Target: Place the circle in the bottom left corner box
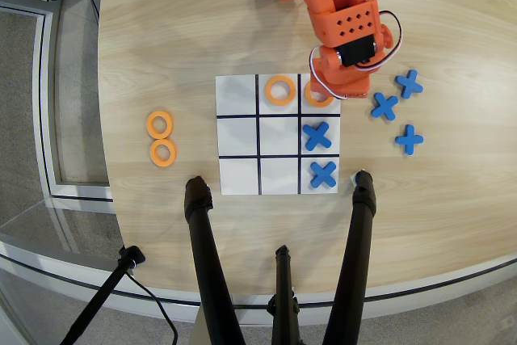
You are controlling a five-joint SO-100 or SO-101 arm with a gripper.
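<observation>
Over the grid's top right cell in the overhead view, the gripper [325,96] is positioned above an orange circle [317,100], mostly hidden; whether it is clenched or released cannot be told. A second ring [280,90] lies in the top middle cell. Blue crosses [317,136] [323,174] occupy the right column below. The bottom left corner box [238,176] holds nothing.

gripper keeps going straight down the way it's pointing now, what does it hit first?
Likely the orange ring in the grid's top right cell of the overhead view; the gripper sits right over it. Height above it is unclear.
</observation>
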